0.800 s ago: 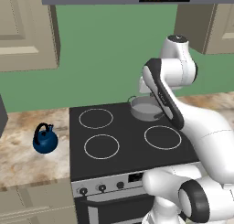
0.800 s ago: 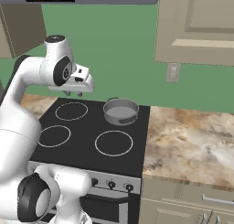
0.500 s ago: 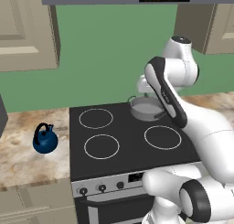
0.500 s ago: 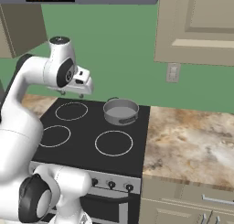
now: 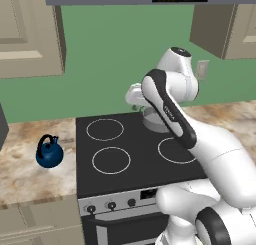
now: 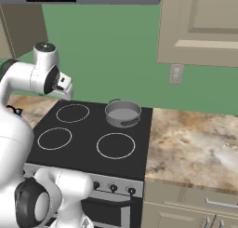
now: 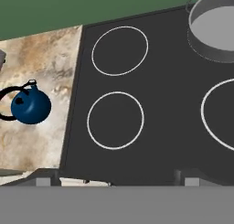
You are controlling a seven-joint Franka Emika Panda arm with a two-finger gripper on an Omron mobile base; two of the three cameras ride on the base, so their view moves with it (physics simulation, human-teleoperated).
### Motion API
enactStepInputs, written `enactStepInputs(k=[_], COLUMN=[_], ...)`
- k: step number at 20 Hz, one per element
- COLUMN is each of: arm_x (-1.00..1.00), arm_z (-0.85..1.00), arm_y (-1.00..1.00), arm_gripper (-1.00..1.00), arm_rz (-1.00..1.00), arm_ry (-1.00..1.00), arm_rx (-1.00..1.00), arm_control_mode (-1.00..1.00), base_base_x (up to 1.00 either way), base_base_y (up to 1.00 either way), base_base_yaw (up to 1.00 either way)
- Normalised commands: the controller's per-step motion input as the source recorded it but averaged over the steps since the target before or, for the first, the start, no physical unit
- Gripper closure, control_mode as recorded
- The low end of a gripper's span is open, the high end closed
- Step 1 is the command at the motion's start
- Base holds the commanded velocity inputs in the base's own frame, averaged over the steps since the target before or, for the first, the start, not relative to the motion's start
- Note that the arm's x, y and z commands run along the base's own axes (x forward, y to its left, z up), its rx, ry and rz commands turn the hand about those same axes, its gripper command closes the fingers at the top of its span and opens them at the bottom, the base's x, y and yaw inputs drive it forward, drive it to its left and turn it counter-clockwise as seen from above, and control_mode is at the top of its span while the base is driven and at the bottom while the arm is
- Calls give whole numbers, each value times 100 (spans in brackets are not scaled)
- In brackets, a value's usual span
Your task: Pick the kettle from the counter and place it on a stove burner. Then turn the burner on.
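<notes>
Altogether: one kettle [image 7: 30, 107] on counter [image 7: 45, 63] — four burners [image 7: 115, 120], one pot [image 7: 215, 26].

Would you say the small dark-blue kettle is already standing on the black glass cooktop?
No, the small dark-blue kettle stands on the beige stone counter, beside the black glass cooktop.

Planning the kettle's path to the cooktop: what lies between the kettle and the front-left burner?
Nothing stands there. In the hand view, only bare counter and black glass separate the kettle from the front-left burner; the left base view agrees.
</notes>
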Motion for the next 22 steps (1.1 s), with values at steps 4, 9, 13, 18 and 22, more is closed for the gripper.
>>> enactStepInputs(k=[4, 9, 13, 18, 22], arm_x=[1, 2, 16, 18, 23], arm_z=[-10, -12, -12, -12, -1], arm_y=[100, 100, 100, 100, 93], arm_gripper=[-100, -100, -100, -100, -100], arm_rz=[0, 0, 0, 0, 0], arm_ry=[0, 0, 0, 0, 0], arm_rx=[12, 12, 10, 6, -1], arm_control_mode=[-100, -100, -100, -100, -100], base_base_x=[0, 0, 0, 0, 0], base_base_y=[0, 0, 0, 0, 0], base_base_yaw=[0, 0, 0, 0, 0])
